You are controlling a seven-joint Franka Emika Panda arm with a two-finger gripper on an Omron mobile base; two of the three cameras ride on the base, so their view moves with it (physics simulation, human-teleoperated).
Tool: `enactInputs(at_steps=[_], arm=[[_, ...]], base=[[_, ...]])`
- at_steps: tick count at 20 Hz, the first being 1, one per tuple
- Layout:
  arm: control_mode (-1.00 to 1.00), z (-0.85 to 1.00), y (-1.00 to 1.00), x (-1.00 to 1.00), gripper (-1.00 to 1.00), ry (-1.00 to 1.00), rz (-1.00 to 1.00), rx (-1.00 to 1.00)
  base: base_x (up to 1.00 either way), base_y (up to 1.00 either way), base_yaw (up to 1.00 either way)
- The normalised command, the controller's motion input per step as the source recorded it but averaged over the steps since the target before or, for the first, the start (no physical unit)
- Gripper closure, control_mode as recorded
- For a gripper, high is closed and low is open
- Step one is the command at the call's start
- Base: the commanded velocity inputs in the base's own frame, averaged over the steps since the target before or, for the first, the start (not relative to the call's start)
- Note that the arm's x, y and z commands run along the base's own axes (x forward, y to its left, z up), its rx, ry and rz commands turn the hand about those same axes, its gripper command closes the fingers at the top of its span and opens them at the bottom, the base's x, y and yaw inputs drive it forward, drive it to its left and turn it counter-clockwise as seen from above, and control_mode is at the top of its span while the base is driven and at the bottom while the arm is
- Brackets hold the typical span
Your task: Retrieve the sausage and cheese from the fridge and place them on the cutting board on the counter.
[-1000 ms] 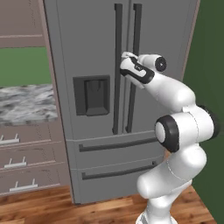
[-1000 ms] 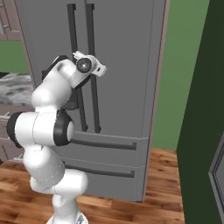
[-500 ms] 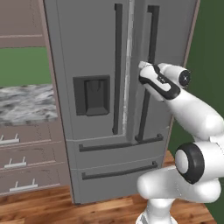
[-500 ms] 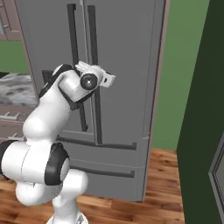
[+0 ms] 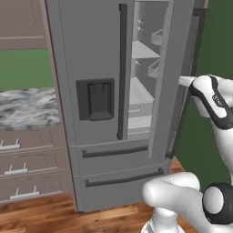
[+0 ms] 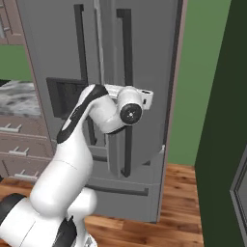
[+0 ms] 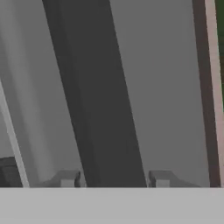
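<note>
Tool (image 7: pixel 114 178) fingers straddle the dark handle (image 7: pixel 103 100) of the fridge's (image 5: pixel 91 54) partly open right door.

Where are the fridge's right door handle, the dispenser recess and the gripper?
right door handle (image 7: pixel 105 109): hand view, mid-length of the dark bar.
dispenser recess (image 5: pixel 95 99): left base view, centre of the dark panel.
gripper (image 7: pixel 114 179): hand view, between the fingertips, astride the handle.

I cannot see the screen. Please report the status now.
Claw astride the dark door handle. Fridge right door partly open, shelves visible. Nothing in the way.
</note>
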Motion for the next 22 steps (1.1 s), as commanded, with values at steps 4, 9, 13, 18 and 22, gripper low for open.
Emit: enactInputs(at_steps=[4,9,13,18,22], arm=[[-1.00,-0.01,-0.90,-0.98,1.00,0.01,0.10,-0.12],[-1.00,-0.18,-0.14,-0.29,-1.00,0.04,0.02,-0.02],[-1.00,-0.19,-0.02,-0.48,-1.00,-0.06,0.01,0.00],[-1.00,0.04,-0.18,-1.00,-1.00,-0.47,-0.09,0.00],[-1.00,0.37,0.27,-1.00,-1.00,-0.39,-0.27,-0.01]], base=[[0.00,0.00,0.00],[0.00,0.00,0.00],[0.00,0.00,0.00],[0.00,0.00,0.00],[0.00,0.00,0.00]])
